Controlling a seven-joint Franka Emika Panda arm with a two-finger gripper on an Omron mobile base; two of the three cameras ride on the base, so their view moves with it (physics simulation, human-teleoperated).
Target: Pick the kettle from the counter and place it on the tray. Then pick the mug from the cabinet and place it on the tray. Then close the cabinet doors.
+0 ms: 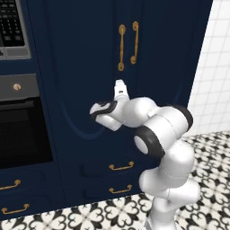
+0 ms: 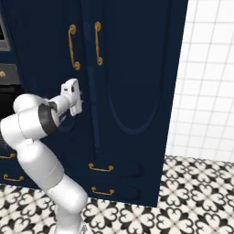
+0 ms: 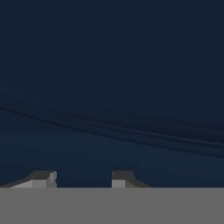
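Against the left of the two cabinet doors (image 2: 55,59), the left one slightly ajar, the gripper (image 3: 83,177) presses its fingertips (image 3: 43,177) close to the panel, jaws parted, holding nothing. Brass handles (image 1: 128,45) sit above; two drawers (image 1: 121,177) below.

No legible text, label, brand, number or sign on any surface; keypad (image 1: 12,23) markings too blurred.

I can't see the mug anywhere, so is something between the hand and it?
Yes. The left cabinet door looks slightly ajar, and the hand points at the left door's panel below the brass handles. No mug visible.
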